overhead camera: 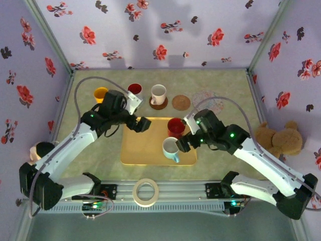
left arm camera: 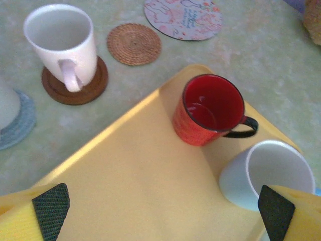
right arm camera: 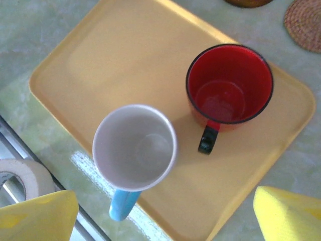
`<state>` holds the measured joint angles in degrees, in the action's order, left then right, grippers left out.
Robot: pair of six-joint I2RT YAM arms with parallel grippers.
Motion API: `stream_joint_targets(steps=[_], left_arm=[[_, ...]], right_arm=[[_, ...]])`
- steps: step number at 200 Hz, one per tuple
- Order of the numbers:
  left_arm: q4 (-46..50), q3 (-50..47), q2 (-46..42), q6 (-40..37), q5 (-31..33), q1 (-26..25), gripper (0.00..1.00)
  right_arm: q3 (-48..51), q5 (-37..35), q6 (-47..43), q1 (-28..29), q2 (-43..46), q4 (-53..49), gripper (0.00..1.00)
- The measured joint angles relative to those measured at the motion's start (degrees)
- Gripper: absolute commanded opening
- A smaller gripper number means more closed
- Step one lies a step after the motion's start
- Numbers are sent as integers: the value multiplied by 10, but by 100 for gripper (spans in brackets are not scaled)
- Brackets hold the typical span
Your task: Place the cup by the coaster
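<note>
Because the right gripper (overhead camera: 180, 144) hangs just above the blue-handled cup (right arm camera: 134, 148) with its jaws wide, it seems poised to take it. That cup stands empty at the near edge of the yellow tray (right arm camera: 125, 55), with the red mug (right arm camera: 229, 85), also empty, just beyond. The left gripper (overhead camera: 143, 124), equally wide, holds nothing over the tray. Farther off, the woven coaster (overhead camera: 181, 102) lies bare beside a white mug (overhead camera: 158, 93).
</note>
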<state>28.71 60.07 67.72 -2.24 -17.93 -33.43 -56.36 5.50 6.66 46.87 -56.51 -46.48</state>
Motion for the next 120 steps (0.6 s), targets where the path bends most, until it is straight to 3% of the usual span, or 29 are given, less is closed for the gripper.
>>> stream_joint_targets(steps=[120], left_arm=[[-24, -177, -138, -49, -63, -18, 100]], right_arm=[[61, -28, 86, 111, -48, -2, 83]])
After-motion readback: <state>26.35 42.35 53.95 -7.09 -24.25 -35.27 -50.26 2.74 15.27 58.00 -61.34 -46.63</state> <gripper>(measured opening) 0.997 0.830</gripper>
